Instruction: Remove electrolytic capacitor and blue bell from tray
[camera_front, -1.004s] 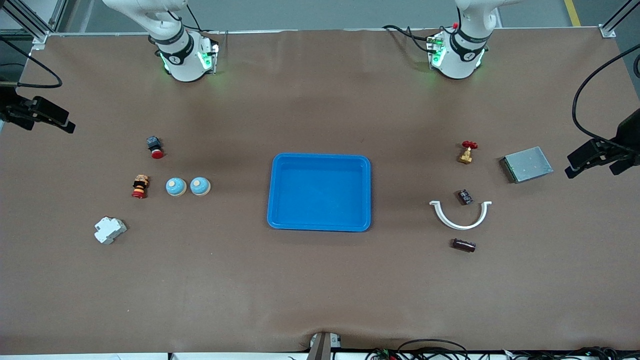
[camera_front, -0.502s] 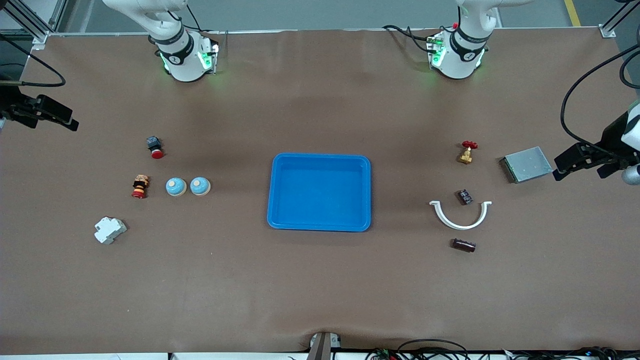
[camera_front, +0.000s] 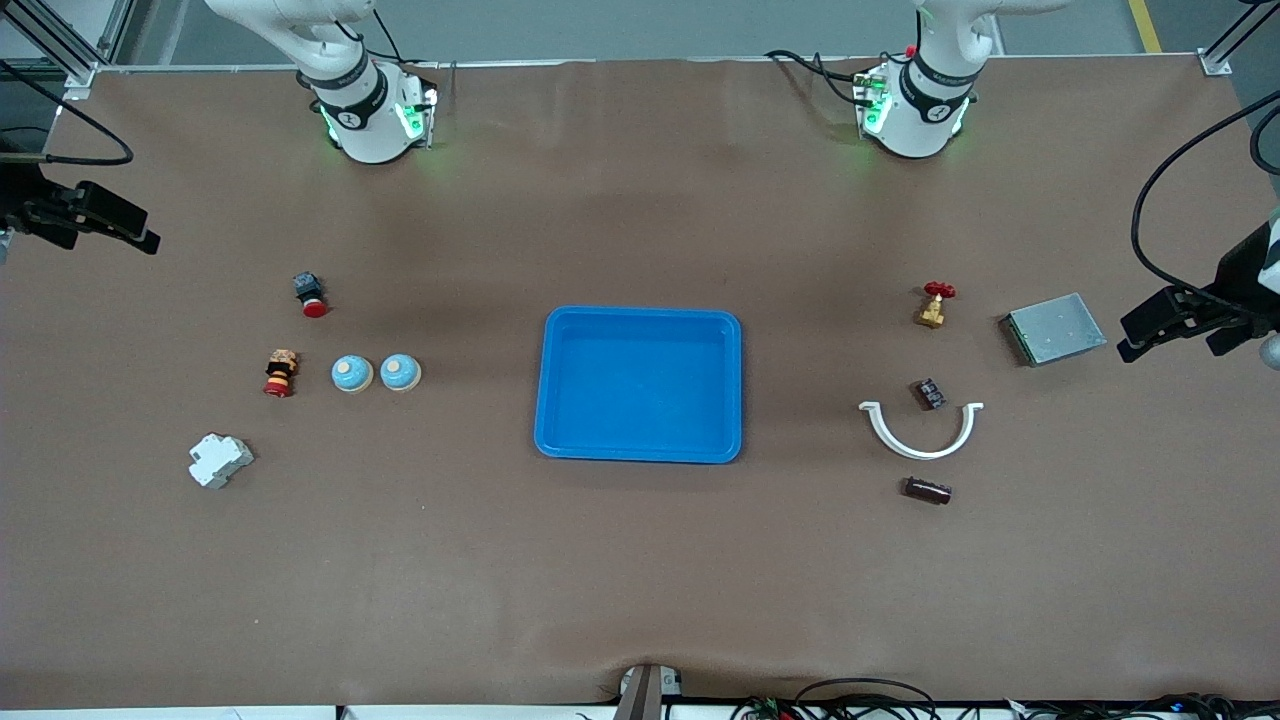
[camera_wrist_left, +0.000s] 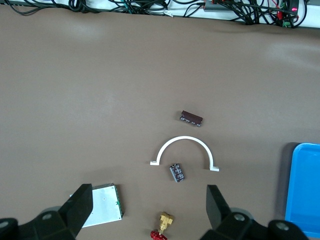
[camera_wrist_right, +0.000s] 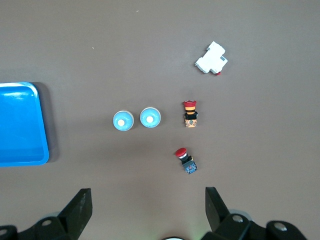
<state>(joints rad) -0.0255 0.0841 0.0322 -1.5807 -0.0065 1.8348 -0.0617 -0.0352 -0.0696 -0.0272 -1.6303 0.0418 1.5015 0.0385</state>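
Hovering with jaws spread and empty, the left gripper (camera_wrist_left: 145, 212) is hanging above the capacitor (camera_wrist_left: 191, 118) and white arc (camera_wrist_left: 184, 152); the right gripper (camera_wrist_right: 145, 210), equally released, is hanging above two bells (camera_wrist_right: 136, 120).

Capacitor (camera_front: 927, 490): a dark brown cylinder lying on its side on the table, toward the left arm's end, nearer to the front camera than the white half-ring (camera_front: 921, 431). A small dark block with metal pins lies just inside the ring's opening.

Bells: two light-blue domes with pale tops, (camera_front: 352, 374) and (camera_front: 400, 372), standing upright side by side toward the right arm's end.
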